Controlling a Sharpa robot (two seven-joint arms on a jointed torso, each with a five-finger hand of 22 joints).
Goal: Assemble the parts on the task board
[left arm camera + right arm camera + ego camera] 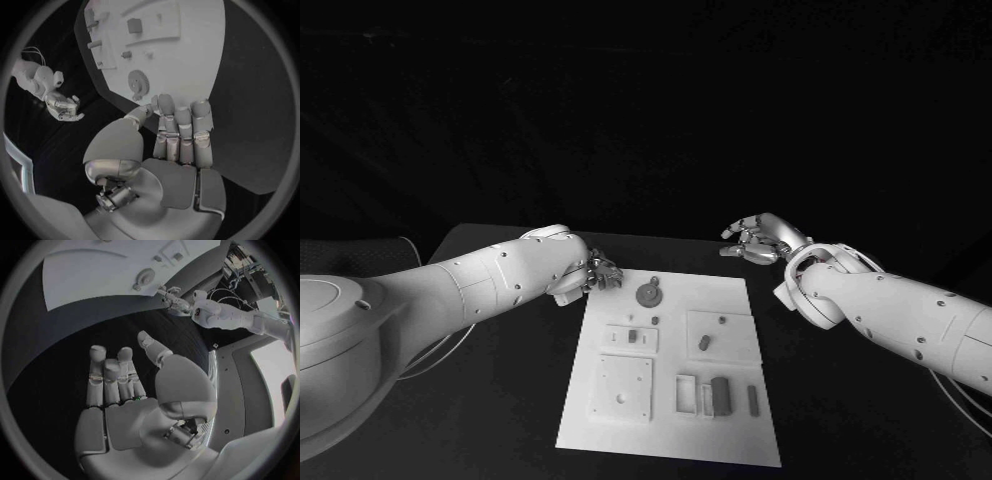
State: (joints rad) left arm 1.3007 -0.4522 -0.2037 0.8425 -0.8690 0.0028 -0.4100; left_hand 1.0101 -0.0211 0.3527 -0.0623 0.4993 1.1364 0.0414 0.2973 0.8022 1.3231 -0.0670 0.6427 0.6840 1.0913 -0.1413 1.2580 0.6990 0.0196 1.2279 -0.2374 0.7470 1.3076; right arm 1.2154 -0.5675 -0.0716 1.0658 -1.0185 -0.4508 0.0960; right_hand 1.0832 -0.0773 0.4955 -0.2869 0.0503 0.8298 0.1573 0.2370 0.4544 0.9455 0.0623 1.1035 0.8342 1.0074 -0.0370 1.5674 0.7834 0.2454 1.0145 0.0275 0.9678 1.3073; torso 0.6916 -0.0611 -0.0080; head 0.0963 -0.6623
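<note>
Small parts [720, 395] are seen lying loose on the task board [672, 440]. Something seems held by the left robot hand [596, 274], nothing by the right robot hand [759, 240]; neither is spread wide. Most work seems left.

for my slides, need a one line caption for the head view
Both hands, left hand and right hand, hover at the far corners of the white task board, whose gear-shaped part lies untouched.

Left hand seems to hold something, right hand empty (fingers part open)

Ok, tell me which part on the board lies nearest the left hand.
The round gear, at the task board's far end beside the left hand; the other parts lie nearer the robot.
</note>
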